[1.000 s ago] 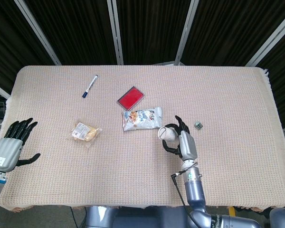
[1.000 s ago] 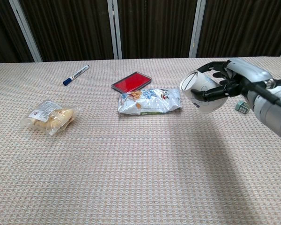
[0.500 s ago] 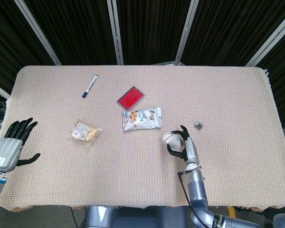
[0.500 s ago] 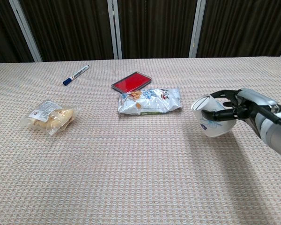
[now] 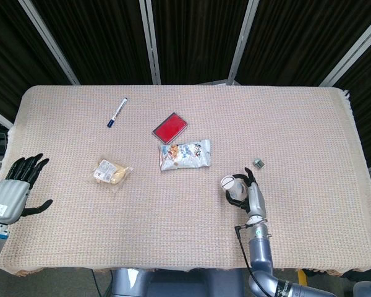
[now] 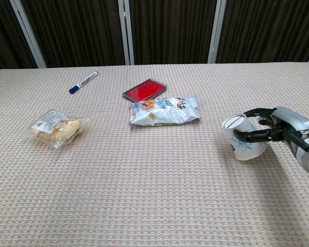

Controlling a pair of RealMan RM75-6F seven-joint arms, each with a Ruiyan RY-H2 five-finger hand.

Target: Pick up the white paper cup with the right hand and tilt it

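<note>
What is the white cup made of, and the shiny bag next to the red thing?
The white cup in the right hand looks like matte paper: thin rolled rim, blue print on its side. The snack bag looks like glossy plastic film, crinkled and catching light. The red case seems hard plastic or metal; I can't tell which.

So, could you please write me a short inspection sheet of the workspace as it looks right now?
Surface: table under a beige woven cloth.
Job's things: white paper cup, tilted, base toward the left, mouth low by the cloth.
Clutter: marker, red flat case, snack bag, wrapped bun, small grey object.
Hands: right hand holds the cup; left hand spread at the table edge.
Cables: black cable along the right arm.
Surroundings: dark curtain behind.
</note>
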